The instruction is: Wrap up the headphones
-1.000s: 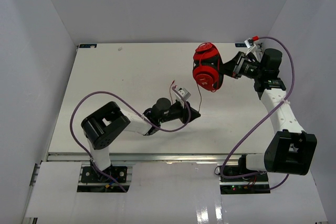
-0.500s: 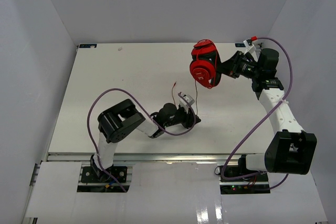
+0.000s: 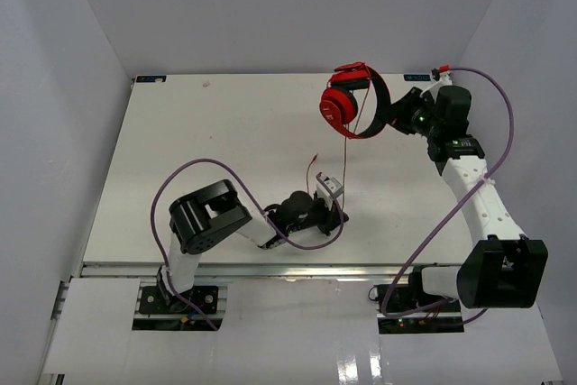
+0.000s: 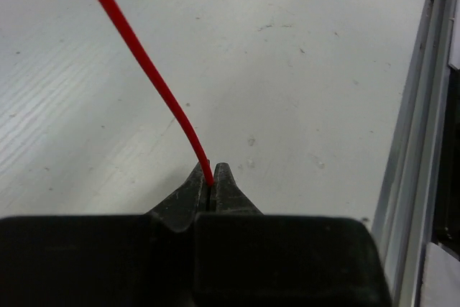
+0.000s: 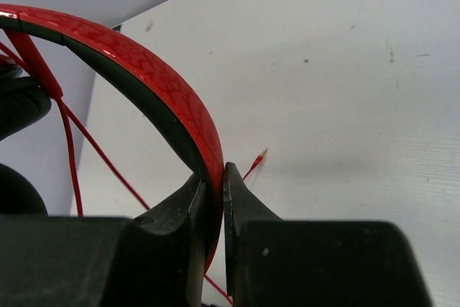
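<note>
The red headphones [image 3: 341,105] hang in the air at the far right of the table, held by their headband [image 5: 162,88]. My right gripper [image 3: 398,120] is shut on the headband, whose red and black band sits between the jaws in the right wrist view [image 5: 214,181]. The thin red cord [image 3: 348,155] runs down from the headphones to my left gripper [image 3: 339,215], low over the table near its front edge. In the left wrist view the left gripper [image 4: 213,176] is shut on the cord [image 4: 144,62]. The cord's plug end [image 3: 313,159] sticks up free.
The white table [image 3: 198,151] has a metal rail along its near edge [image 4: 413,177]. Purple robot cables loop beside the left arm [image 3: 171,188] and the right arm [image 3: 491,146]. White walls enclose the table on three sides.
The right gripper has turned and slightly lowered the headphones, so the headband now arcs sideways. The left gripper has moved right and nearer the front edge with the cord, drawing it longer.
</note>
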Controlling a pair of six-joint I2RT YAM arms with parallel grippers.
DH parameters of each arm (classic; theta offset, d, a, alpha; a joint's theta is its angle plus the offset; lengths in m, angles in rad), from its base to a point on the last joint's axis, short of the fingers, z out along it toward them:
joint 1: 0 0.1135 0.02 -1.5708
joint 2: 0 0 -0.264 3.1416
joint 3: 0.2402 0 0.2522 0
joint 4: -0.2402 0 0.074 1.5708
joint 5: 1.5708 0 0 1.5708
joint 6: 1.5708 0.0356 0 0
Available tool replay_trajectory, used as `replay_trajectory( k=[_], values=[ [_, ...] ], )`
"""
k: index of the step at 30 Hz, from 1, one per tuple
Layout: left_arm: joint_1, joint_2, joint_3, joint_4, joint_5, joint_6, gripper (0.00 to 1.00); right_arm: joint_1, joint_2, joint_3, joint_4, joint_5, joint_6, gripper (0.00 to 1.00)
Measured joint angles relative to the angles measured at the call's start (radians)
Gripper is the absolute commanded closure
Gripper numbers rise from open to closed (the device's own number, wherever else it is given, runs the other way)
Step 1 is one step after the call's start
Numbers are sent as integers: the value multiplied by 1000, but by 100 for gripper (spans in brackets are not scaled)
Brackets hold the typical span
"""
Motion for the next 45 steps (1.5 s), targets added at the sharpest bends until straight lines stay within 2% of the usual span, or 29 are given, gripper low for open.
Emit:
replay_trajectory(
  k=[2,8,12,17,23,32,38,45],
  values=[
    [-28,-36,4,-56,-22,13,100,51,-7,-1,-14,126,-48,92],
    [-120,-197,96,-393,-93,88,100,192,-23,-83,66,479,-289,92],
    [-168,-335,176,-667,-167,149,100,194,-25,-184,115,617,-436,92],
    [-186,-482,288,-983,-282,228,100,188,-40,-271,144,680,-601,92],
    [-160,-530,472,-1208,-461,416,100,188,-115,-317,149,545,-779,92],
    [9,-430,753,-1307,-475,618,100,192,-219,-356,111,262,-960,92],
    [74,-354,787,-1326,-415,663,97,188,-279,-361,60,136,-1024,92],
    [104,-342,758,-1306,-324,667,92,186,-295,-362,4,13,-1028,92]
  ],
)
